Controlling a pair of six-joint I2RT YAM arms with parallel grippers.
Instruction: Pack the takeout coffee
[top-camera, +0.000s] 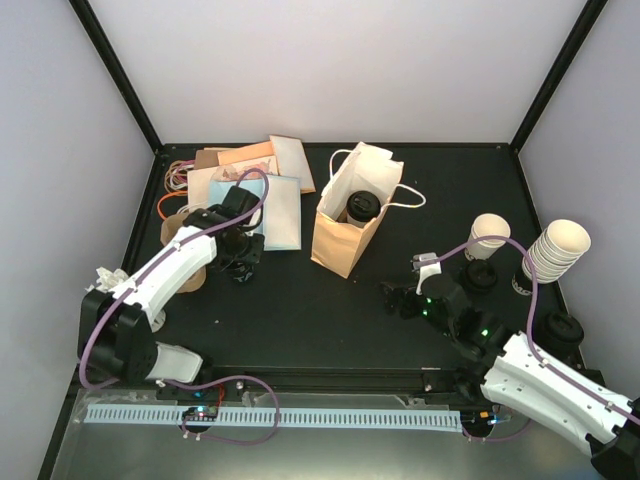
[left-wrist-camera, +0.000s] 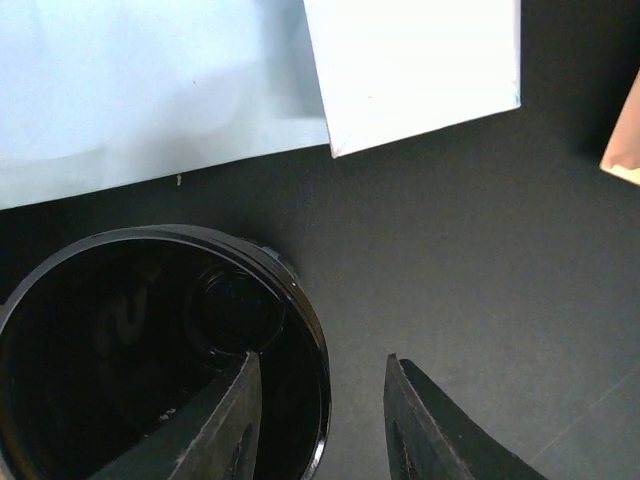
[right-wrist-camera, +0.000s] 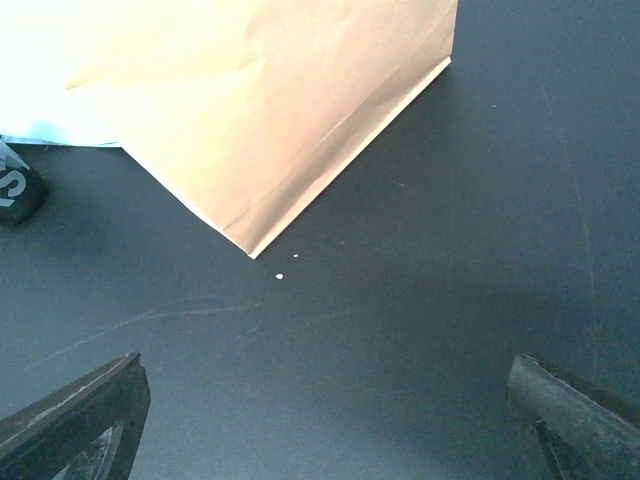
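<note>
Brown bag (top-camera: 338, 235) holds the takeout coffee (top-camera: 362, 206); to its right, right pincer (right-wrist-camera: 325, 365) released; to its left, left pincer (left-wrist-camera: 320, 365), also released, straddles a black-lidded cup (left-wrist-camera: 100, 330).

One bag, two lidded cups, two cup stacks

The surface (top-camera: 300, 310) carries one brown paper bag (top-camera: 340, 238) holding one black-lidded cup (top-camera: 362, 207), another black-lidded cup outside it, two lots of lidless cream cups, a shorter cup stack (top-camera: 489, 232) and a taller cup stack (top-camera: 558, 246), and two black lids: left lid (left-wrist-camera: 120, 330), right lid (top-camera: 562, 330). The flat paper pieces (top-camera: 255, 180) overlap too much to count.
</note>
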